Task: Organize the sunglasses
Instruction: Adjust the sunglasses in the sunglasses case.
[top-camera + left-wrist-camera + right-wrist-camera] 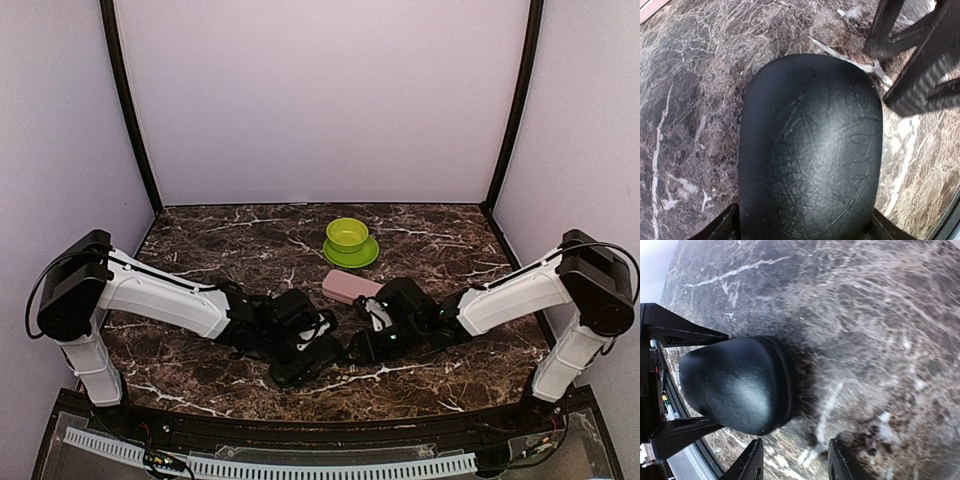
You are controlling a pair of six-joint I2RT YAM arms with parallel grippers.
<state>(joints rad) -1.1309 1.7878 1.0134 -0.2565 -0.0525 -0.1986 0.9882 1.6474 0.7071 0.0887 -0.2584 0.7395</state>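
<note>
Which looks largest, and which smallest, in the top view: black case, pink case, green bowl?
1. The black case, largest, although partly hidden.
2-3. The pink case and the green bowl look alike; I would not rank them.

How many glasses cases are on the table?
2. The black case lies near the front edge of the table, in the middle. The pink case lies behind it, just in front of the green bowl. Another could be hidden from these views.
</note>
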